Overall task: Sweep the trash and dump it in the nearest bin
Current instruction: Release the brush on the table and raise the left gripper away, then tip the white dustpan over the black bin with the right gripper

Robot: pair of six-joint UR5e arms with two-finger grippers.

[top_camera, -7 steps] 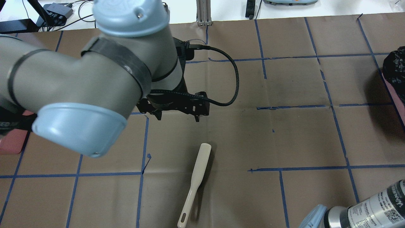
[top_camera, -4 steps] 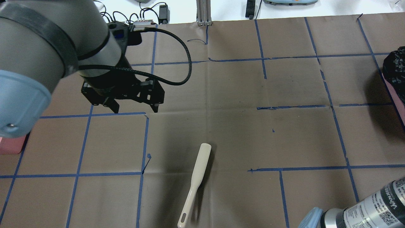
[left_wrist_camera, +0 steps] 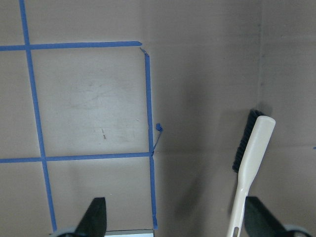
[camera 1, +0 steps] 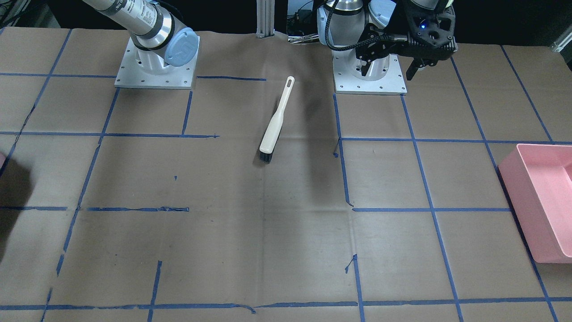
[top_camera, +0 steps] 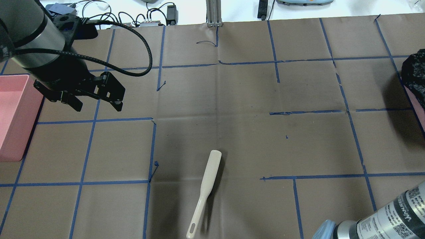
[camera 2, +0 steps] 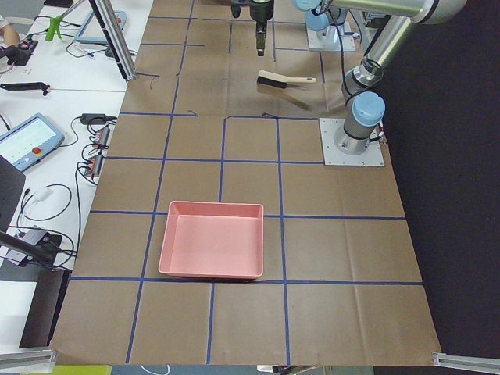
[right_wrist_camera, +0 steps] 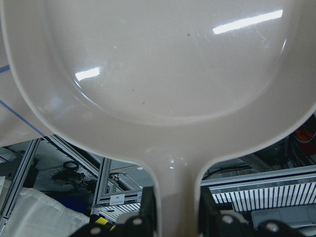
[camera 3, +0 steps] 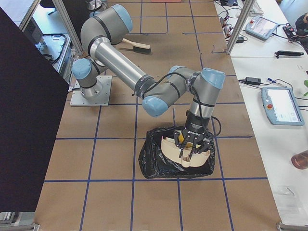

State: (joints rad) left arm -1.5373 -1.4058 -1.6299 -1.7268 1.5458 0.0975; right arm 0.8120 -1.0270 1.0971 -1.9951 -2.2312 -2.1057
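Note:
No trash shows in any view. My right gripper (right_wrist_camera: 177, 213) is shut on the handle of a cream dustpan (right_wrist_camera: 158, 64), whose scoop looks empty. In the exterior right view the right gripper (camera 3: 192, 143) holds the dustpan (camera 3: 185, 153) in the mouth of a black bag (camera 3: 156, 161). The bin shows only as a pink sliver (top_camera: 419, 101) under that bag (top_camera: 414, 71). My left gripper (top_camera: 96, 106) is open and empty above the table's left part, also seen from the front (camera 1: 388, 72) and the left wrist (left_wrist_camera: 176, 219).
A cream brush (top_camera: 206, 186) with black bristles lies on the brown paper near the middle front; it also shows from the front (camera 1: 275, 123) and in the left wrist view (left_wrist_camera: 249, 168). A large pink tub (top_camera: 13, 116) stands at the table's left end (camera 2: 211, 250).
My left arm has swung from the middle of the table to the left, gripper still open, uncovering the large pink tub. The brush has not moved.

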